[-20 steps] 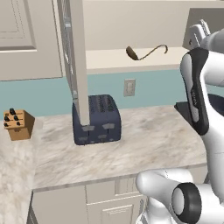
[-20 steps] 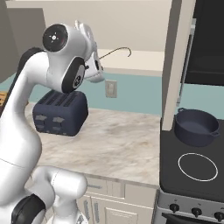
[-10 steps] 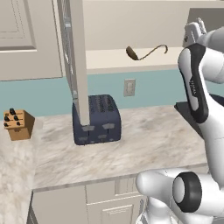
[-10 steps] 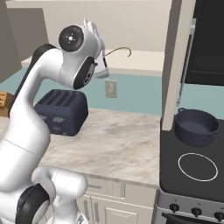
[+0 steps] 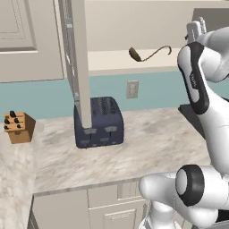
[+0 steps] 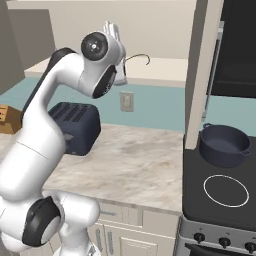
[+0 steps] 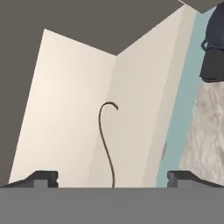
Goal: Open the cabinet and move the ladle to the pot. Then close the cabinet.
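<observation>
Since a second ago, the white arm is swinging its upper links further toward the open tall beige cabinet [image 5: 76, 67], while the dark blue toaster [image 5: 99, 123] and everything on the speckled stone counter [image 5: 147, 143] are sitting unchanged. The gripper [image 7: 113, 179] is facing into the cabinet with its dark tips spread wide and nothing between them, evidently lining up on the thin dark ladle [image 7: 106, 140], whose hooked handle is curving up the gap. That ladle [image 5: 147, 53] is lying on the pale shelf inside. The small round blue-grey pot [image 6: 224, 145] is waiting on the black stove [image 6: 220, 200], beside the open door's edge.
</observation>
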Tool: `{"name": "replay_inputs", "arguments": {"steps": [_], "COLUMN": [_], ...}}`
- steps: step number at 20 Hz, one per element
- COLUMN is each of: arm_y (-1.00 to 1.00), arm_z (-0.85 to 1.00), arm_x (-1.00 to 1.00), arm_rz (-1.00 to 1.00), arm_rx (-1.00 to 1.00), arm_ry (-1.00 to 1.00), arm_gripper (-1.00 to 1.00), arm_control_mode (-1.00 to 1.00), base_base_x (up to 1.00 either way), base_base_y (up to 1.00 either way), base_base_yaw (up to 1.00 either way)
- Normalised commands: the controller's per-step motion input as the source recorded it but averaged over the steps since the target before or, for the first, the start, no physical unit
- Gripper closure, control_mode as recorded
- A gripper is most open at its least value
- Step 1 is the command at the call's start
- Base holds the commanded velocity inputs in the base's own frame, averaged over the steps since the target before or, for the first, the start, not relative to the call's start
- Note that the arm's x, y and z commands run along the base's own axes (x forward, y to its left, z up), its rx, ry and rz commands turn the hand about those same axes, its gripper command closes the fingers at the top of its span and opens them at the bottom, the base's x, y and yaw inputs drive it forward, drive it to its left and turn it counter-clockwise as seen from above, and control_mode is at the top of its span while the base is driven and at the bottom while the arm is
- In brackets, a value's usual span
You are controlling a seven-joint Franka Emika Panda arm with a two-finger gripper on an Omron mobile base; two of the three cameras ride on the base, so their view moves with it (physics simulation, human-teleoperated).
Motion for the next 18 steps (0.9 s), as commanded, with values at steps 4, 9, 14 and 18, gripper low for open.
{"name": "replay_inputs", "arguments": {"steps": [4,9,14,18], "arm_y": [-0.11,-0.06,0.0,0.0], "arm_z": [-0.08,0.0,0.0,-0.02], "arm_x": [0.26,0.36,0.41,0.42], "arm_rz": [0.0,0.0,0.0,0.01], "arm_rx": [0.12,0.03,0.0,0.0], "arm_ry": [0.0,0.0,0.0,0.0], "arm_gripper": [-1.0,-1.0,-1.0,-1.0], "arm_control_mode": [-1.0,-1.0,-1.0,-1.0], "base_base_x": [0.0,0.0,0.0,0.0], "base_base_y": [0.0,0.0,0.0,0.0], "base_base_yaw": [0.0,0.0,0.0,0.0]}}
